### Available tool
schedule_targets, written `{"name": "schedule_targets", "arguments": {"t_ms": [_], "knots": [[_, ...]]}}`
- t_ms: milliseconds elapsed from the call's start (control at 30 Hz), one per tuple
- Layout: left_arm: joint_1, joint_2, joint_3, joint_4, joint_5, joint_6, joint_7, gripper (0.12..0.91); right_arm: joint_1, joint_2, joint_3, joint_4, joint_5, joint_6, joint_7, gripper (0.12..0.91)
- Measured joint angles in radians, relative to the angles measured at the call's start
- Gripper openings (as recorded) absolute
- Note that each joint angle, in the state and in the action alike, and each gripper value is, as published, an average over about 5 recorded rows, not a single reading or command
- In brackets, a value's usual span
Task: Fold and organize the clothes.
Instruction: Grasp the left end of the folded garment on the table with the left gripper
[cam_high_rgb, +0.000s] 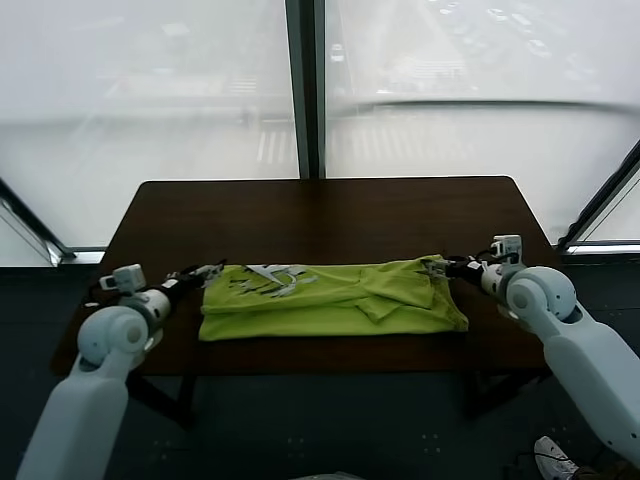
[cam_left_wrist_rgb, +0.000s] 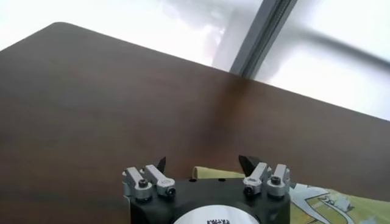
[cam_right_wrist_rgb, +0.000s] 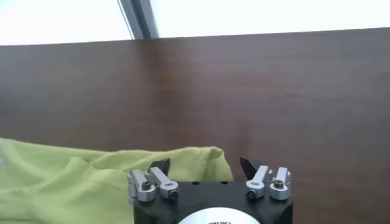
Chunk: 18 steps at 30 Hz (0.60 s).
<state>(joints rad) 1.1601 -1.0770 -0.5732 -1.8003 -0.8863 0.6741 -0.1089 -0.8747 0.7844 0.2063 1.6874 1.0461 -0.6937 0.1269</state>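
Left gripper (cam_high_rgb: 214, 269) sits low over the dark brown wooden table (cam_high_rgb: 320, 205), fingers spread wide, nothing between them. Just past its fingertips is the left edge of the lime-green short-sleeved cotton T-shirt (cam_high_rgb: 330, 298). In the left wrist view the gripper (cam_left_wrist_rgb: 202, 163) has both black fingertips apart, and a corner of the shirt (cam_left_wrist_rgb: 213, 173) with the white printed graphic (cam_left_wrist_rgb: 323, 199) lies just beyond them. The shirt lies roughly folded into a wide band along the near half of the table, between the two grippers. Right gripper (cam_high_rgb: 437, 266) is at the shirt's right far corner, fingers apart, tips at the fabric edge. In the right wrist view that gripper (cam_right_wrist_rgb: 204, 164) straddles a raised fold of green cloth (cam_right_wrist_rgb: 201, 157); cannot tell if it pinches yet.
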Motion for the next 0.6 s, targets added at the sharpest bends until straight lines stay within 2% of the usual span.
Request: {"name": "schedule_targets", "arguments": {"t_ms": [167, 267, 400, 533, 600], "knots": [[-0.007, -0.009, 0.007, 0.014, 0.006, 0.000, 0.000, 0.902, 0.008, 0.015, -0.002, -0.020, -0.008, 0.008, 0.000, 0.802], [-0.007, -0.013, 0.009, 0.020, 0.010, 0.000, 0.000, 0.847, 0.008, 0.020, -0.003, -0.030, -0.013, 0.013, -0.002, 0.726], [-0.004, -0.021, 0.014, 0.022, 0.013, 0.008, 0.000, 0.705, 0.007, 0.026, -0.002, -0.038, -0.020, 0.022, -0.004, 0.523], [-0.006, -0.029, 0.021, 0.023, 0.018, 0.014, 0.001, 0.588, 0.005, 0.027, -0.001, -0.041, -0.022, 0.025, -0.005, 0.277], [-0.006, -0.031, 0.024, 0.024, 0.020, 0.014, 0.001, 0.524, 0.004, 0.026, 0.000, -0.041, -0.022, 0.026, -0.006, 0.208]]}}
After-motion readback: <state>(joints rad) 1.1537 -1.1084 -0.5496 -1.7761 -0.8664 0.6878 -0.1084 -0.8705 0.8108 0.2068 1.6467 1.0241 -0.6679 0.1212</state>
